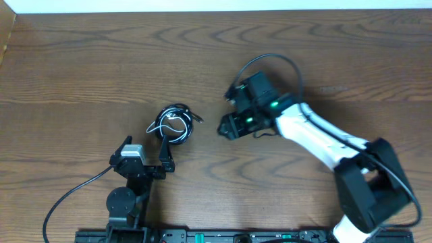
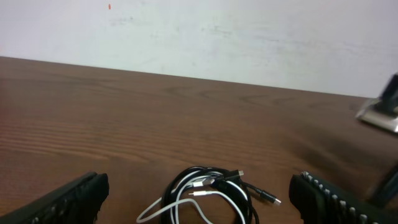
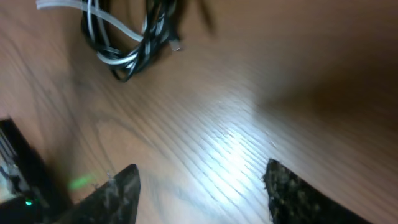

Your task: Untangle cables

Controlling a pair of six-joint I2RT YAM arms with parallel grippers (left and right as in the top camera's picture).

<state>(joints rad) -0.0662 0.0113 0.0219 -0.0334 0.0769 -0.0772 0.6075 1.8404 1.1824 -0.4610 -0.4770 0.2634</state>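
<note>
I see the table point(image 1: 81, 67) running bare wood to its far edge along the top of the overhead view, with a corner at the upper left; a pale wall point(image 2: 217, 37) stands behind that edge in the left wrist view. The cables point(image 1: 175, 125) lie in one small coil left of centre, black cords with a white one looped through, and there is open wood on every side of them. The left gripper point(image 1: 147, 145) sits just near the coil, jaws spread wide and holding nothing; from its camera the cables point(image 2: 205, 193) lie ahead, between the two fingers. The right gripper point(image 1: 224, 127) is to the coil's right, apart from it; its jaws stand parted over bare wood, touching nothing I can see, with the cables point(image 3: 124, 43) off at the top left of its blurred view.
</note>
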